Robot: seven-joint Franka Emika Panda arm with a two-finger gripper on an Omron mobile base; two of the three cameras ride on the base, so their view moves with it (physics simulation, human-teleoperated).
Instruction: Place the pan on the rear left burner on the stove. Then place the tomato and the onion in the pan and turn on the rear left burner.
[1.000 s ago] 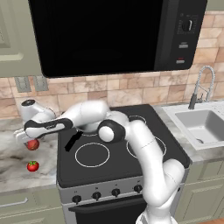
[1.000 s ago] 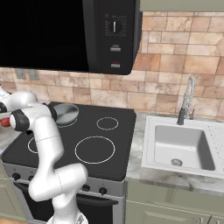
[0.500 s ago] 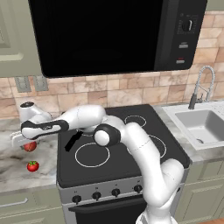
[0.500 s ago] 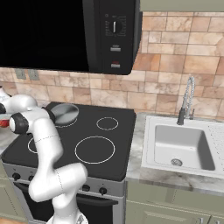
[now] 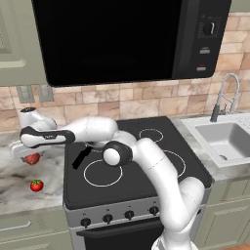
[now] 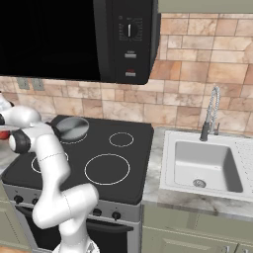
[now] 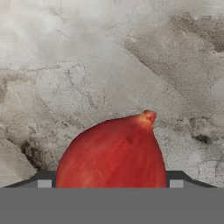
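I have the arm stretched far out to the left, over the marbled bench [image 5: 19, 180] beside the stove [image 5: 146, 185]. The pincer [image 5: 25, 152] sits low there, right at the onion [image 7: 111, 151]. On the hand camera the onion bulges up between the two dark tips, its pointed end away from me, its lower part hidden behind the pincer's grey body. The tips flank it closely on both sides, but I cannot tell whether the pincer is clenched on it or merely straddling it, nor whether the onion rests on the stone.

From the left base camera most of the onion shows under the hand. The tomato [image 5: 36, 185] lies alone on the bench, nearer the front edge. The pan [image 6: 72, 128] sits on the rear left burner [image 6: 74, 139], covering most of the ring. From the left, the forearm hides its bowl and I see only the black handle [image 5: 81, 157].
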